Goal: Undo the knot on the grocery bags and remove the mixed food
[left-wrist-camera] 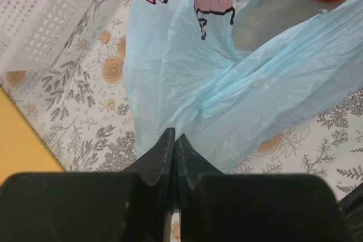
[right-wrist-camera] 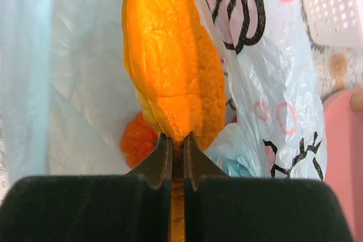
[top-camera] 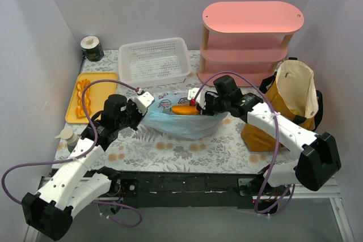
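Mid-desk, pinching the limp, slippery pale blue bag [top-camera: 181,127] by its left rim with left jaws shut on the film, nipping the soft, crushable pastry piece [right-wrist-camera: 167,60] gently by its tip in right jaws at the bag's mouth.

- White perforated basket [top-camera: 153,60] at twelve o'clock on the floral tabletop [top-camera: 170,148].
- Pink three-tier shelf [top-camera: 249,41] at one o'clock.
- Yellow tray [top-camera: 102,76] at ten o'clock.
- Dark cup [top-camera: 91,48] at eleven o'clock.
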Action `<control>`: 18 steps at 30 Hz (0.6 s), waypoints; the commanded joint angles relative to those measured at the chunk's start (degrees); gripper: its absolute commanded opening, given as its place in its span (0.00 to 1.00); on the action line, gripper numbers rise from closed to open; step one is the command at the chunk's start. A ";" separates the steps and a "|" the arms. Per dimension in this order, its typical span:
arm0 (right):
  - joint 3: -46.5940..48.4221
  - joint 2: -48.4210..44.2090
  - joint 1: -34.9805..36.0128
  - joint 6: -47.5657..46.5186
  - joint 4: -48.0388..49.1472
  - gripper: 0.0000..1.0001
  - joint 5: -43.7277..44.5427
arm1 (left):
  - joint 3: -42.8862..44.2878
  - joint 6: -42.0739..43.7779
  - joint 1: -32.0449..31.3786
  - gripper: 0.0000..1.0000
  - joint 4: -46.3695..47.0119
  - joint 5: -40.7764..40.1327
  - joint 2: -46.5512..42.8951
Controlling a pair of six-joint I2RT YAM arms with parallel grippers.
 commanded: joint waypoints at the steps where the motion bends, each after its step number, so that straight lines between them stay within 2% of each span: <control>1: 3.73 -4.17 -0.35 0.39 1.77 0.01 -10.09 | 1.12 0.23 0.27 0.00 -1.08 -0.38 1.43; 6: 5.84 -4.17 -0.27 5.02 4.32 0.01 -14.93 | 2.97 -0.73 0.27 0.00 -0.03 3.48 4.59; 8: 8.04 -3.12 -0.27 7.14 5.54 0.01 -17.83 | 4.63 -1.69 0.27 0.08 0.33 4.45 5.38; 9: 8.83 -2.68 -0.27 8.11 6.16 0.01 -18.71 | 5.25 -1.87 0.27 0.13 0.33 5.41 6.08; 10: 10.05 -2.33 -0.27 10.64 6.69 0.01 -19.24 | 5.95 -2.05 0.19 0.32 0.33 5.68 6.26; 11: 10.50 -1.63 -0.27 11.88 7.22 0.01 -19.51 | 7.18 -2.40 0.27 0.42 0.24 5.77 6.44; 12: 10.76 -1.53 -0.35 13.11 8.61 0.01 -19.34 | 7.97 -2.49 0.27 0.47 0.07 6.03 6.70; 13: 11.03 -1.53 -0.53 15.74 9.50 0.01 -19.33 | 8.85 -2.49 0.27 0.57 -0.63 6.12 6.62; 18: 14.89 -0.57 -1.06 17.26 8.29 0.01 -19.42 | 14.29 -2.67 0.27 0.79 -0.82 4.64 5.83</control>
